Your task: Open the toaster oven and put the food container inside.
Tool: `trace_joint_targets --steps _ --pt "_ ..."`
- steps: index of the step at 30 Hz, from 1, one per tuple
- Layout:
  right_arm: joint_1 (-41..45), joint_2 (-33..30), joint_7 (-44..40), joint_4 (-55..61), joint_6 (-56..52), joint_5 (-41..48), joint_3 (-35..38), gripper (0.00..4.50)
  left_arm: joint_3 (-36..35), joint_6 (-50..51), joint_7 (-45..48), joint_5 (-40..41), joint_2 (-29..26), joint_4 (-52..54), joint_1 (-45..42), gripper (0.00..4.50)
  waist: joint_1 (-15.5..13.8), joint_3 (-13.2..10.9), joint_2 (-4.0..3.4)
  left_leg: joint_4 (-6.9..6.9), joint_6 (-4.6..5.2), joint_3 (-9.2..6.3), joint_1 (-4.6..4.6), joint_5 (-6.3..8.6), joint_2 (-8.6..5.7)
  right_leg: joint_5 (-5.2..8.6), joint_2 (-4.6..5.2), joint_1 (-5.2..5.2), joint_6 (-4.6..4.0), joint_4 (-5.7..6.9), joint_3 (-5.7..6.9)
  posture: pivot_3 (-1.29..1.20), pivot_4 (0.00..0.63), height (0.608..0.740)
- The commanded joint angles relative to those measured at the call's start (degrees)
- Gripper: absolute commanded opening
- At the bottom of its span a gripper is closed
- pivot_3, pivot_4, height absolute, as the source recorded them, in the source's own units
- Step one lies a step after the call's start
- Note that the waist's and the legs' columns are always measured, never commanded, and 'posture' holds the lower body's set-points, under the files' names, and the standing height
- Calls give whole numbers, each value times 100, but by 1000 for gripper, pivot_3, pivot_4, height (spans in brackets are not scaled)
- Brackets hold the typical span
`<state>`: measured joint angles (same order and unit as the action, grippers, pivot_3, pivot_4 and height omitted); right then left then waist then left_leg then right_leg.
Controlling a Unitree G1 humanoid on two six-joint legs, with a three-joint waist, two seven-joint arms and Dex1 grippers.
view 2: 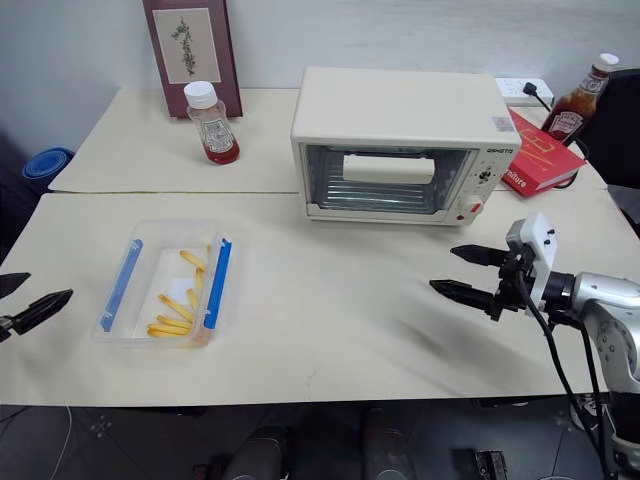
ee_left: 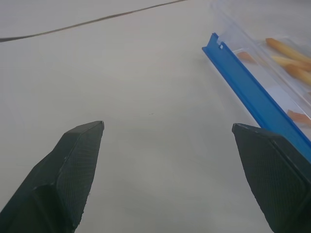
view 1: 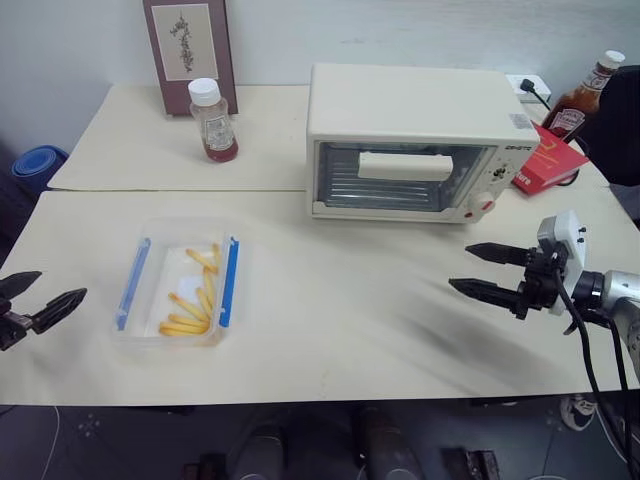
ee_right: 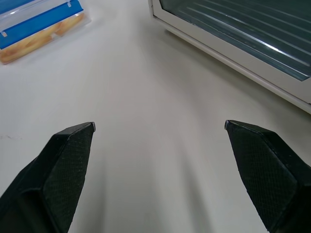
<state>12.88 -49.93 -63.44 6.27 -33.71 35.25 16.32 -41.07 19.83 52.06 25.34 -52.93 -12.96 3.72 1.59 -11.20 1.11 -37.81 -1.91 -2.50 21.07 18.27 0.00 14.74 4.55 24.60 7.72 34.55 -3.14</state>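
L end effector (view 1: 38, 302) hangs low over the worktop (view 1: 330, 320) at its left edge, fingers spread wide w/ nothing between them; prob. parked there to take the food container (view 1: 178, 282) from its outer side, since the wrist view looks along the near blue clip (ee_left: 252, 92) w/ bare worktop between the fingertips; container lies flat just to the right of that end effector, near but not touching, lid-less as far as I can tell, yellow fry sticks (view 1: 195, 305) loose inside, two blue clips running along its long sides; it sits in the open front-left area, well apart from the oven, so there's room to lift it w/o knocking anything; behind it a white-capped bottle (view 1: 213, 122) and a framed picture (view 1: 188, 52) stand at the back, out of the way; toaster oven (view 1: 415, 140) stands centre-right at the back, glass door shut, cream bar handle (view 1: 405, 166) across the top of the door, red knob (view 1: 485, 204) at lower right; door faces the robot, so it prob. drops forward and needs the clear strip in front; R end effector (view 1: 490, 272) hovers above the worktop in front of and right of the oven, fingers apart and empty, pointing toward the middle; oven door's lower edge is near it but apart, handle higher and further back; looks staged to go for the handle first; red book (view 1: 548, 160) and sauce bottle (view 1: 585, 98) sit at far right.
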Motion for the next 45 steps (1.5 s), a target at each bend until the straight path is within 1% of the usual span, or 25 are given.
trace_joint_targets --steps 1,5,10,12,15,18,23,26,27,30,31,33,37,40,45 --pt "-3 -84 -36 141 85 80 169 4479 -54 -28 -47 -26 -174 13 -55 4500 0 0 0 0 0 0 0 0 0 0 0 0 0 0 0 0 150 740" --pt "-33 -72 30 196 84 42 149 4479 -97 105 -242 -20 -168 -71 -136 4500 11 0 0 0 0 0 0 0 1 0 -1 1 0 2 0 0 150 740" --pt "52 -35 107 167 -84 141 116 4479 -191 518 -195 224 -202 41 -163 4500 3 0 0 0 0 1 -1 0 0 0 -1 2 0 6 -1 0 150 740" --pt "122 -6 190 131 -55 73 71 4479 -249 777 -91 426 -199 226 -142 4500 3 0 0 0 0 1 0 0 0 0 -1 2 0 6 -1 0 150 740" --pt "192 11 269 98 -11 5 29 4479 -226 860 -190 431 -137 414 -159 4500 2 0 0 0 0 0 0 0 1 0 -1 2 0 7 0 0 150 740" --pt "316 55 311 88 -194 219 99 4479 -266 1061 -81 629 -178 718 -204 4500 3 0 0 0 0 -1 0 0 1 0 0 2 0 7 0 0 150 740" --pt "853 335 786 -207 -542 462 264 4479 -152 1551 69 988 -284 1314 -386 4500 5 0 0 -1 0 0 -1 0 1 0 0 3 0 10 -2 0 150 740" --pt "1258 428 891 -374 -651 589 250 4479 -21 1897 238 1427 -384 1746 -721 4500 5 0 0 -1 -1 -1 2 0 0 0 0 6 -1 11 -2 0 150 740" --pt "1515 516 988 -540 -682 637 248 4479 73 2075 303 1661 -477 1896 -972 4500 4 0 0 -1 -1 -1 2 0 0 0 0 6 -1 11 -2 0 150 740" --pt "2166 730 1142 -1015 -730 683 191 4479 444 2501 438 2195 -698 2316 -1643 4500 5 -1 0 -8 -1 -2 4 -1 -2 0 0 5 0 15 -1 0 150 740" --pt "2377 822 1156 -1191 -763 697 143 4479 682 2609 498 2356 -748 2510 -1897 4500 9 0 0 -11 -1 -2 4 -1 -2 0 0 6 0 19 -2 0 150 740" --pt "2635 936 1146 -1428 -805 702 81 4479 1002 2753 544 2538 -806 2724 -2228 4500 12 -1 -1 -10 -1 -2 4 0 -3 0 -1 6 0 19 -2 0 150 740" --pt "2862 1068 981 -1686 -585 439 -208 4479 1771 2801 536 2685 -718 3009 -3101 4500 9 -2 -3 -7 -1 0 17 -1 -4 -1 -3 15 1 35 -2 0 150 740" --pt "2947 1086 846 -1745 -540 410 -269 4479 1994 2851 489 2818 -596 3004 -3589 4500 29 -4 -6 -9 -1 6 20 -1 -6 -2 -4 19 3 38 -5 0 150 740" --pt "2926 1128 600 -1522 -618 533 -321 4479 2234 2838 401 2831 -445 2945 -4046 4500 35 -6 -8 -10 0 9 18 -2 -6 -2 -9 24 3 45 -9 0 150 740"
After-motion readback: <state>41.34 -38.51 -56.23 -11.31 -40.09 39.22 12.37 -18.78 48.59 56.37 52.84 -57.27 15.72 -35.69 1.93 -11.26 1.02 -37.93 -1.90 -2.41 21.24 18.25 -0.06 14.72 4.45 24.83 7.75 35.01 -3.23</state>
